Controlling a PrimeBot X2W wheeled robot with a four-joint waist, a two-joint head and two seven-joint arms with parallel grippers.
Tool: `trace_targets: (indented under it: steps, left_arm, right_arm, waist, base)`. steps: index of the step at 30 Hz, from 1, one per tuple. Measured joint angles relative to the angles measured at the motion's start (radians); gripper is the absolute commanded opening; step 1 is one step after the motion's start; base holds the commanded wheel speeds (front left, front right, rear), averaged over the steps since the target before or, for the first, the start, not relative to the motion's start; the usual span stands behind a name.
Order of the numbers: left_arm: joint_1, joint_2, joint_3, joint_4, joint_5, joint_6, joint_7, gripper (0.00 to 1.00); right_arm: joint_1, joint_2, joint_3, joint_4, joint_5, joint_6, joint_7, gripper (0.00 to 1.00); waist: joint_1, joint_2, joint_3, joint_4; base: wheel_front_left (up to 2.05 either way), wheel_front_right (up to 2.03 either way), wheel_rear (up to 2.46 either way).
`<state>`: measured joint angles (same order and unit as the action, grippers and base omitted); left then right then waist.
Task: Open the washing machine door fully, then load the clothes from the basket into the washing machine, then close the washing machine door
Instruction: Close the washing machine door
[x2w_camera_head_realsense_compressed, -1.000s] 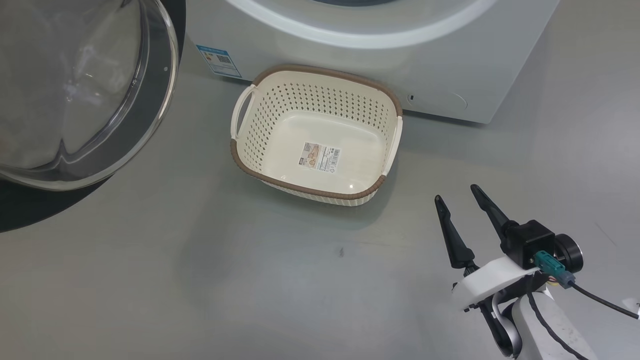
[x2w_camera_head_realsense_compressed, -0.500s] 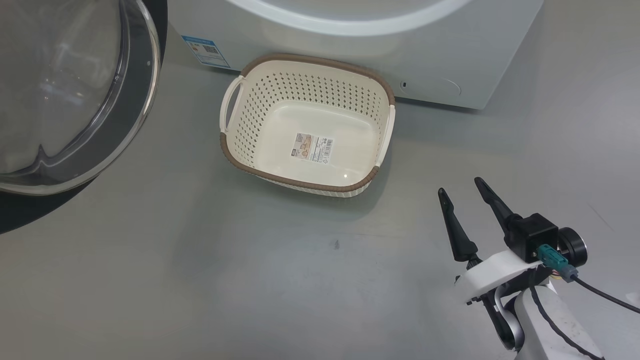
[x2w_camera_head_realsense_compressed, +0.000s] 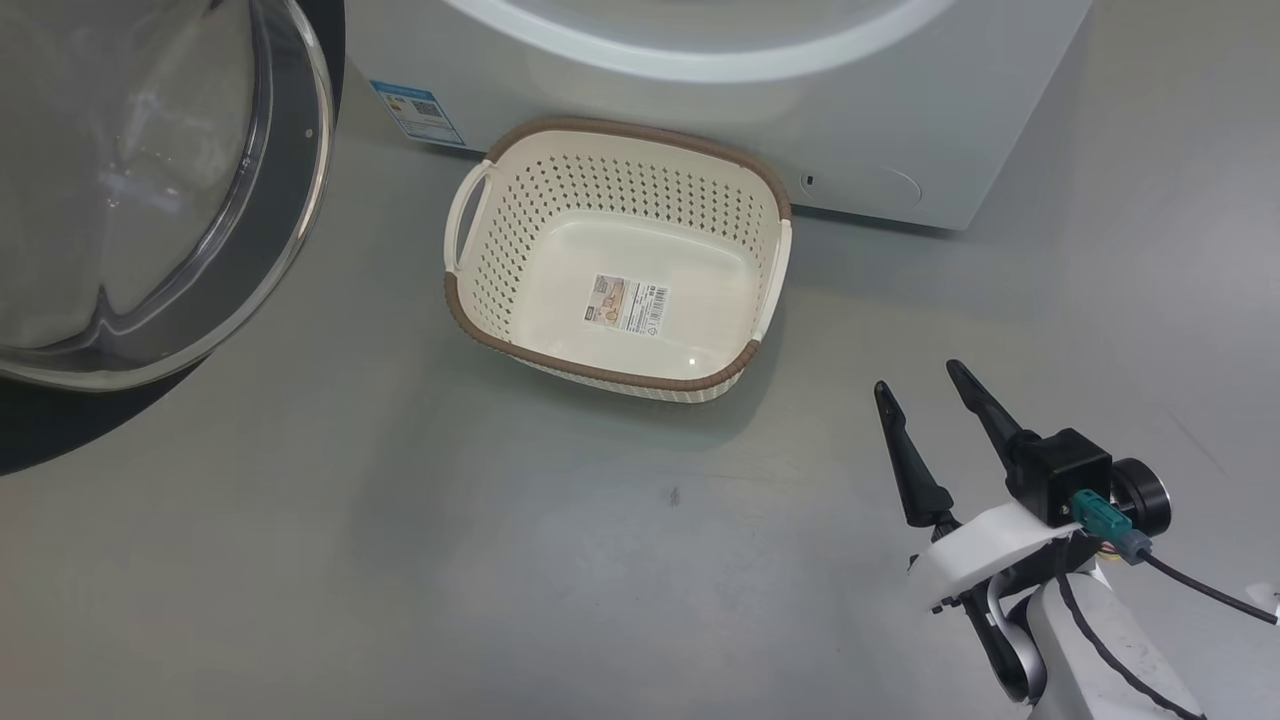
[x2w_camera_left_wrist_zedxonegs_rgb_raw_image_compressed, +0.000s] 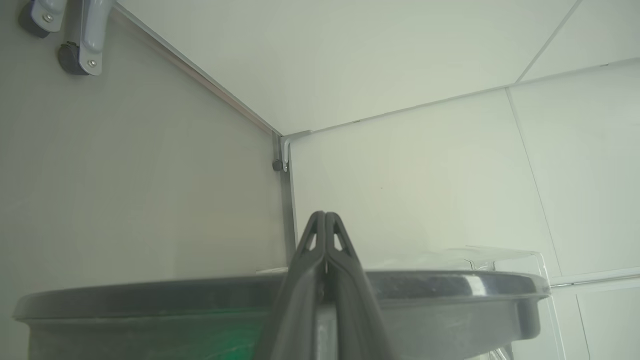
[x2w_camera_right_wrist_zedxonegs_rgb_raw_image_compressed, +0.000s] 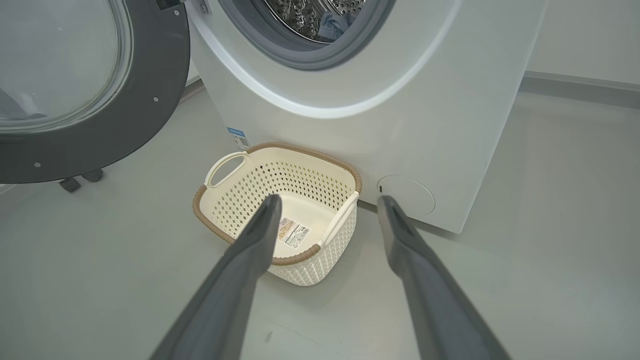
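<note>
While view shifts (camera only), basket (x2w_camera_head_realsense_compressed: 620, 190) unmoved, right claw (x2w_camera_head_realsense_compressed: 916, 377) still spread, left claw (x2w_camera_left_wrist_zedxonegs_rgb_raw_image_compressed: 325, 216) pressed together.

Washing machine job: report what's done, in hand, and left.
Done: the washing machine door stands open, the basket is empty, and blue clothes lie inside the washing machine. In hand: nothing; the right tool is open over the floor, the left tool shut at the door's rim. Left: closing the door.

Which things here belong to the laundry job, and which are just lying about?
Job: washing machine, its open door, empty basket, blue garment in the drum.
Lying about: two castors under the door, small dark mark on the floor.
</note>
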<state>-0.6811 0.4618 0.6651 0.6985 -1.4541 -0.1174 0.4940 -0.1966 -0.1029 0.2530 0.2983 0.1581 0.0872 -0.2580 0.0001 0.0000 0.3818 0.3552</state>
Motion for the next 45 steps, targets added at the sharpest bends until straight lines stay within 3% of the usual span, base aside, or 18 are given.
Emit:
trace_targets:
  steps: [31,45]
  left_arm:
    - [0.075,0.034,-0.074,-0.037,-0.003,-0.004,0.163,0.00]
    - [0.087,0.033,-0.074,-0.050,-0.058,-0.004,0.229,0.00]
  right_arm:
    - [0.000,0.003,0.007,0.023,0.020,0.006,0.000,1.00]
    - [0.000,0.005,0.010,0.029,0.027,0.010,0.000,1.00]
  waist:
    - [0.0000,0.0000,-0.030,0.010]
    - [0.0000,0.0000,-0.039,0.010]
  base:
    - [0.00,0.00,0.00]
    - [0.00,0.00,0.00]
